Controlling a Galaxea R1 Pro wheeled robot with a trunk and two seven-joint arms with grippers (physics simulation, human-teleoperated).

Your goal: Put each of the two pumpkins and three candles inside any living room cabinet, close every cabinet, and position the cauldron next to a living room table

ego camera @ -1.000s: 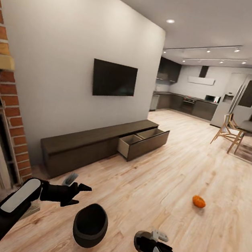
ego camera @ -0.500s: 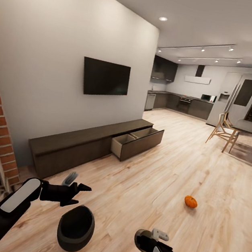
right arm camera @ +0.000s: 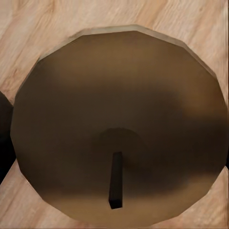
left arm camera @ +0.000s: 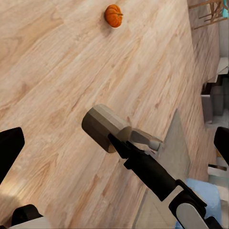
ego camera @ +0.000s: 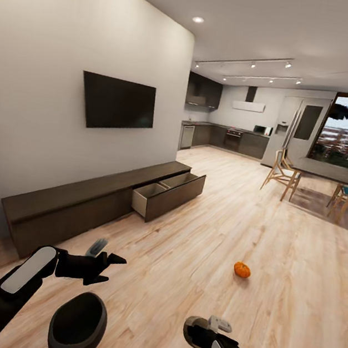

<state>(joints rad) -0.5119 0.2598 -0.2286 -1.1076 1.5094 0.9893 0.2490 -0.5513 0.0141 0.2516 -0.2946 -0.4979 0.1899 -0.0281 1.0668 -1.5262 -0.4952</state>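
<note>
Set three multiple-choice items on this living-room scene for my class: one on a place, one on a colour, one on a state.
1. Where does the pumpkin lie?
A. On the bare floor
B. On top of the cabinet
C. Inside the cauldron

2. What colour is the cauldron?
A. Orange
B. White
C. Black

3. How does the drawer at the cabinet's far end stand?
A. Pushed flush
B. Pulled out
C. Taken off

Key:
1 A: the pumpkin sits alone on the wooden floor, away from the cabinet.
2 C: the cauldron near the robot is matte black.
3 B: the drawer juts out from the cabinet front, its pale inside showing.
</note>
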